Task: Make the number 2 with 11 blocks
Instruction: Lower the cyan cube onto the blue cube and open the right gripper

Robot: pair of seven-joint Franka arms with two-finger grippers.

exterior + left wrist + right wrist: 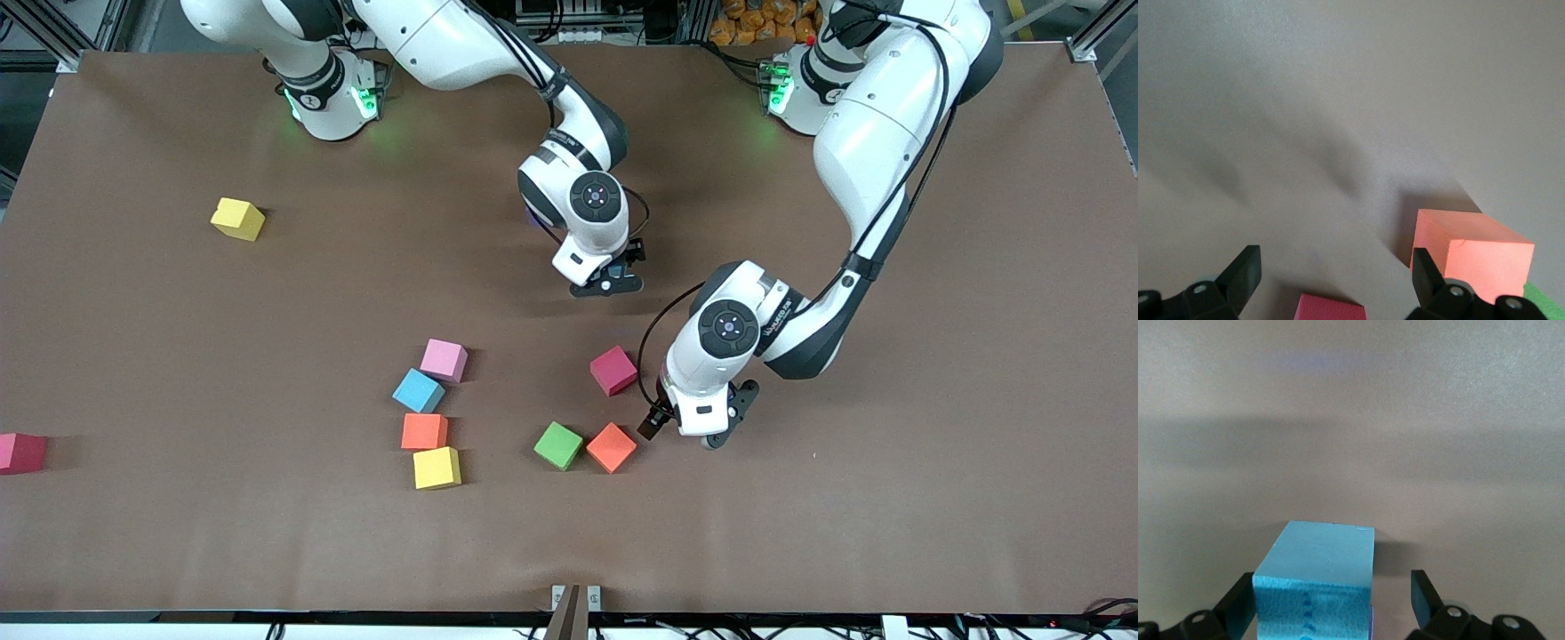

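Note:
My left gripper (683, 433) (1335, 275) hangs open low over the table, with nothing between its fingers. An orange block (612, 447) (1470, 252) lies just outside one finger. The red block (613, 370) (1330, 311) lies close by. My right gripper (612, 283) (1333, 599) is open around a light blue block (1317, 581), with a gap at one finger; a thin purple edge shows beside it. That hand hides this block in the front view. Pink (444, 360), light blue (419, 390), orange (424, 431) and yellow (436, 468) blocks cluster mid-table. No number 2 shows.
A green cube (558, 445) (1546, 304) touches the orange block beside my left gripper. A second yellow block (238, 219) lies toward the right arm's end. A pink-red block (20, 452) sits at that end's edge, nearer to the front camera.

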